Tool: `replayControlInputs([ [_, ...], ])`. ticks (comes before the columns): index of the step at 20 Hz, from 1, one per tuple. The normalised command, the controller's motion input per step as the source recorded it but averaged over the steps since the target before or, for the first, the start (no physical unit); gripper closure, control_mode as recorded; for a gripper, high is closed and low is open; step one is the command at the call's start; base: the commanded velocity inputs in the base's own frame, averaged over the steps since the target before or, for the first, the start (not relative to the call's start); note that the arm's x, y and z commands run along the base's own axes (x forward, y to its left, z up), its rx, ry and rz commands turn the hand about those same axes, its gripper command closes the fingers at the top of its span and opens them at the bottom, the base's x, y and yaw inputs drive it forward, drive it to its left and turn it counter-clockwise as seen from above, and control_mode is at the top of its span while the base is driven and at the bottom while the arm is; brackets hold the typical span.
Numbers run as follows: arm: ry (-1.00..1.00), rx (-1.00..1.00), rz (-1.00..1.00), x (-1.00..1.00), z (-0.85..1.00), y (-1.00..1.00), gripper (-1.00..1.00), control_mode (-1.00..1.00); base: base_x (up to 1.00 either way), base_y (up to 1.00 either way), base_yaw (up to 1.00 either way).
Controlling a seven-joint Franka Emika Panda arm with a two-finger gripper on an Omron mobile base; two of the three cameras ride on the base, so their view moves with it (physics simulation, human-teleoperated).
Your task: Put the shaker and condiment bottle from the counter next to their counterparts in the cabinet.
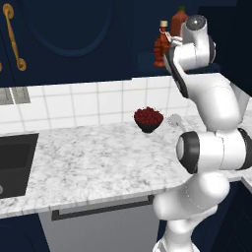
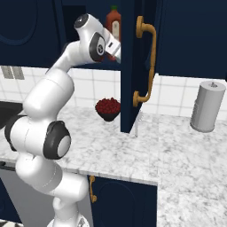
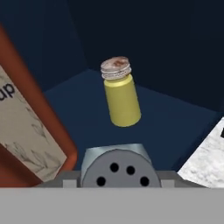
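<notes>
The arm reaches high into the dark navy wall cabinet [image 1: 147, 61], and the step in hand looks like the placing of the small pale blue-grey shaker with a grey perforated cap [image 3: 116, 168]: in the hand view its round cap, pierced by four dark holes, sits at six o'clock between the two-finger gripper [image 3: 114, 180], whose tips flank it closely, so the jaws appear clamped on it, though the contact itself is hidden at the frame's edge. At twelve o'clock of the held shaker, a little apart on the matte navy shelf floor, stands the small yellow shaker with a pale ribbed metal cap [image 3: 120, 94], a smooth cylinder that looks tilted because the camera is rolled. At nine o'clock rises the tall red-orange rectangular bottle with a pale printed label [image 3: 26, 131], flat-sided and glossy. In the left base view the small red-orange condiment bottle with a narrow neck and orange-yellow cap [image 1: 161, 47] appears already on the shelf, at nine o'clock of the green-capped bottle. The next move, I judge, calls for lowering the shaker upright onto the shelf near the yellow one, then releasing it without nudging either neighbour. Below, the white-and-grey speckled marble counter [image 1: 98, 157] holds a dark bowl of red berries [image 1: 148, 118].
</notes>
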Motion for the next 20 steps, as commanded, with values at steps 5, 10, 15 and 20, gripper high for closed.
replayControlInputs([
  [5,-0.12,0.00,-0.02,-0.01,-0.19,0.00,-1.00,-1.00,0.00,0.00,0.00],
  [10,-0.10,-0.06,0.00,0.04,-0.14,0.00,-1.00,-1.00,0.00,0.00,0.00],
  [15,-0.09,-0.10,0.00,0.15,0.00,0.00,-1.00,-1.00,0.00,0.00,0.00],
  [20,-0.13,-0.14,-0.01,0.28,0.00,0.00,-1.00,-1.00,0.00,0.00,0.00],
])
